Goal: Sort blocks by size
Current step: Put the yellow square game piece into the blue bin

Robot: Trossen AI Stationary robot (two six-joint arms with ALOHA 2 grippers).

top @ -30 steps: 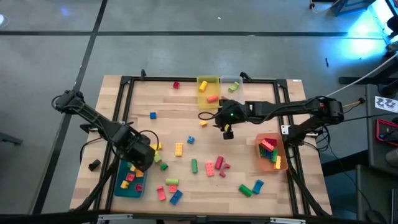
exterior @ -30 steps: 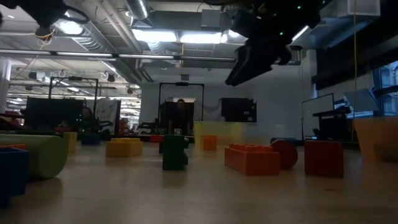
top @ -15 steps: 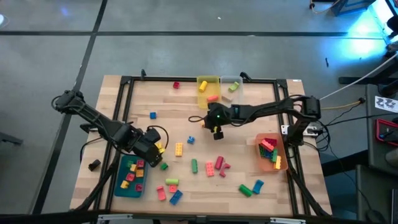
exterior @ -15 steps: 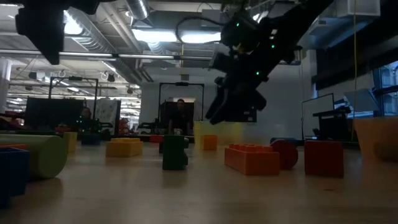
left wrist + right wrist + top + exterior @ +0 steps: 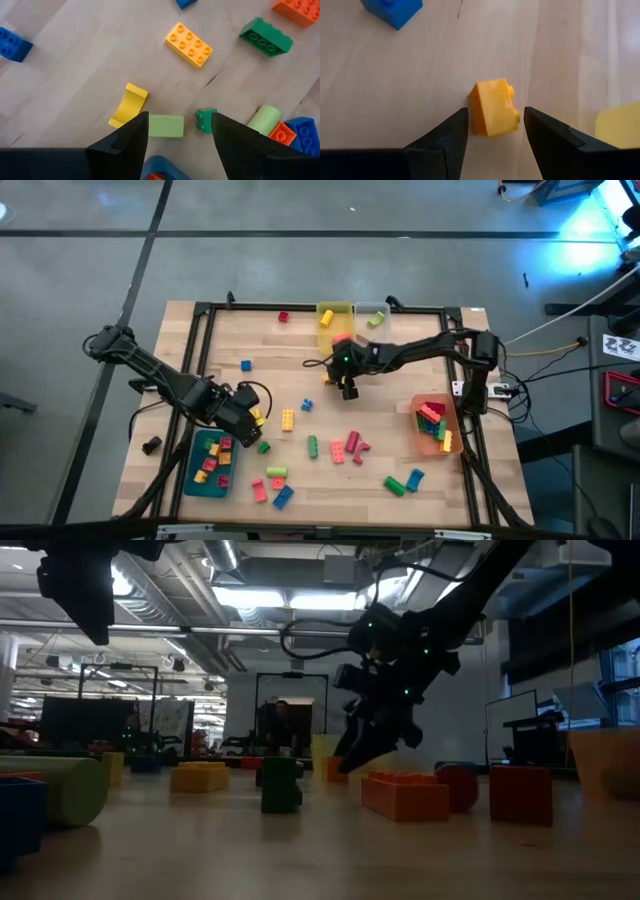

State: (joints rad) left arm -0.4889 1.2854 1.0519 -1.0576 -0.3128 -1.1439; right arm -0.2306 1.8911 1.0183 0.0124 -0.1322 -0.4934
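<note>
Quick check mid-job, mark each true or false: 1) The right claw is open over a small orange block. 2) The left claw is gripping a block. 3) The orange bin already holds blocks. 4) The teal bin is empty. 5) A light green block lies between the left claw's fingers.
1) True: the right claw stands open around the small orange block.
2) False: the left claw is open and holds nothing.
3) True: the orange bin holds several blocks.
4) False: the teal bin holds red and yellow blocks.
5) True: the light green block lies on the table between them.
</note>
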